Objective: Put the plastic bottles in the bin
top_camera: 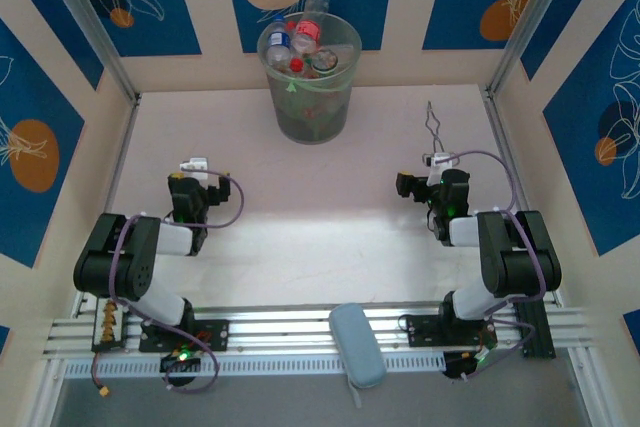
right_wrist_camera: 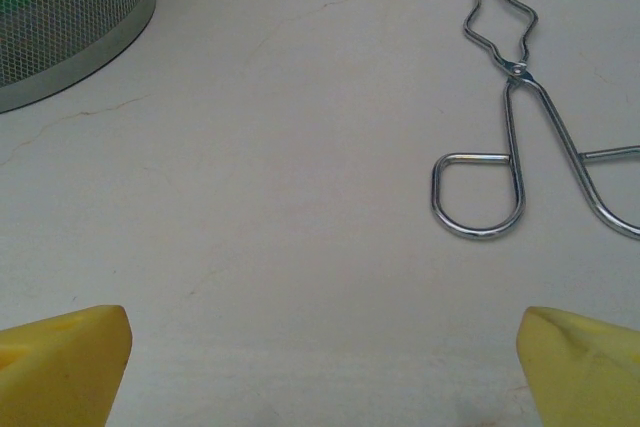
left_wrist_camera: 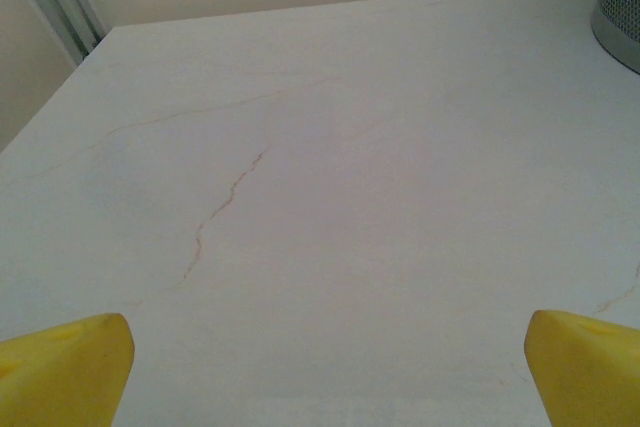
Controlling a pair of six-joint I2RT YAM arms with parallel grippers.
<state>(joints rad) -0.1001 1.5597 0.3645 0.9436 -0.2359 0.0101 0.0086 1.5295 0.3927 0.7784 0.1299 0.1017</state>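
1. Table (top_camera: 320, 222) with the left gripper (left_wrist_camera: 325, 377) over its left half, near the left edge; the yellow fingers (left_wrist_camera: 60, 372) stand spread as wide as they go; nothing is between them but bare tabletop.
2. The bin (top_camera: 312, 115) stands upright at the middle of the far edge; the plastic bottles (top_camera: 300, 42) are piled inside it up to the rim; red caps and labels show, and one blue label.
3. A grey-blue pad (top_camera: 357, 345) lies across the rail at the near edge, between the two arm bases.
4. The right gripper (right_wrist_camera: 325, 367) is over the right half; its fingers (right_wrist_camera: 585, 362) are wide apart and hold nothing.
5. Wire tongs (right_wrist_camera: 515, 70) lie flat near the right edge, just beyond the right gripper and well apart from the bin.
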